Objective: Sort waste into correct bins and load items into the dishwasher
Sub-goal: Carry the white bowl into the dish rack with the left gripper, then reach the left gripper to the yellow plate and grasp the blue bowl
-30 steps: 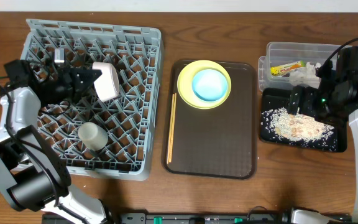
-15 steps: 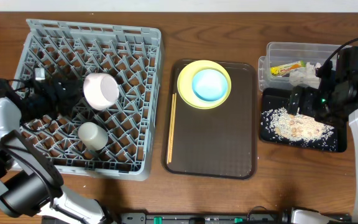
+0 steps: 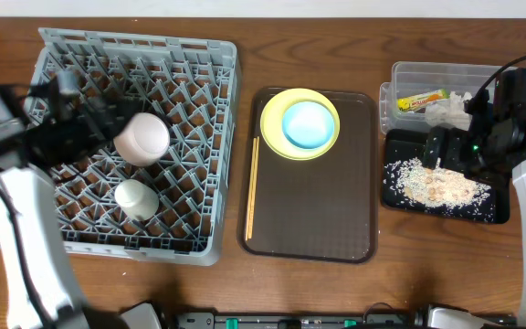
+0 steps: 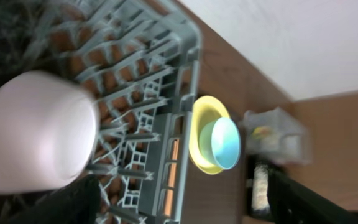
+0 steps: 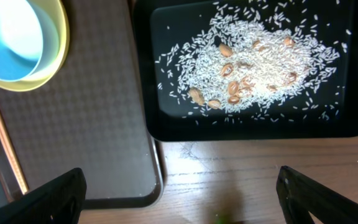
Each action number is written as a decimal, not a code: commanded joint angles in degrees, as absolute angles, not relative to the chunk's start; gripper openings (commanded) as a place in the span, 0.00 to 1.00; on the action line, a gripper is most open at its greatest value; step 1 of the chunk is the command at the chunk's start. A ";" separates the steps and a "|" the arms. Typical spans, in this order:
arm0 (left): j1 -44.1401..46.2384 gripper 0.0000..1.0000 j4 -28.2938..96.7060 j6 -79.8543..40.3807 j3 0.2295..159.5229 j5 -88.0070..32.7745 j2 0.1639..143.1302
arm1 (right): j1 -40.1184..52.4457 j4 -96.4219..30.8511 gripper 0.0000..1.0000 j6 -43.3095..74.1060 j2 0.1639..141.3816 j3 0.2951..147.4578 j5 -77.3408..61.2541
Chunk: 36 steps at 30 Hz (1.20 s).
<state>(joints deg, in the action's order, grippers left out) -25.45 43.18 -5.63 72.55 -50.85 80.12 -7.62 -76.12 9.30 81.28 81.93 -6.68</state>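
The pale pink-white bowl (image 3: 142,138) lies rim-down among the pegs of the grey dishwasher rack (image 3: 199,82), with the small white cup (image 3: 137,198) below it. My left gripper (image 3: 108,123) hovers just left of the bowl, blurred, open and holding nothing. In the left wrist view the bowl (image 4: 36,140) sits beyond the left finger of that gripper (image 4: 185,205). A yellow plate (image 3: 299,146) carries the light blue bowl (image 3: 308,124). Chopsticks (image 3: 252,187) lie beside them. My right gripper (image 3: 446,151) stands open above the black tray (image 3: 491,208) of rice scraps (image 3: 436,183). From the right wrist view, that gripper (image 5: 182,202) is empty.
Plate, bowl and chopsticks rest on a dark brown serving tray (image 3: 336,219) between the rack and the bins. The clear tub (image 3: 409,73) at the back right holds the snack wrapper (image 3: 424,100) and the napkin (image 3: 447,111). The black tray's rim (image 5: 148,118) lies next to the serving tray (image 5: 92,137).
My left gripper has opened and let go of the pink-white bowl, which has turned rim-down in the rack. The left arm has drawn back to the left. The right arm has not moved.
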 commanded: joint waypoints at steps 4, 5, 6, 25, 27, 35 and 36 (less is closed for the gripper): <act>-5.96 0.88 41.58 -8.29 76.38 -28.23 74.61 | -7.97 -76.09 0.97 8.51 81.10 82.72 -5.82; -2.66 0.88 41.60 -8.27 77.58 -25.82 74.98 | -7.97 -76.12 0.98 8.51 81.10 82.72 -5.82; 0.49 0.88 41.76 -8.25 78.94 -23.22 75.64 | -7.97 -76.12 0.97 8.51 81.10 82.72 -5.82; 34.96 0.93 28.18 3.01 86.26 -10.90 107.77 | -7.97 -76.16 0.99 8.49 81.10 82.72 -5.82; 35.88 0.93 26.39 3.01 86.26 -10.87 111.22 | -7.97 -76.27 0.99 8.49 81.10 82.72 -5.82; 37.43 0.89 24.88 3.01 86.26 -10.87 118.87 | -7.97 -76.25 0.99 8.47 81.10 82.72 -5.82; 37.43 0.86 24.95 3.01 86.26 -10.87 119.57 | -7.97 -76.25 0.99 8.47 81.10 82.72 -5.82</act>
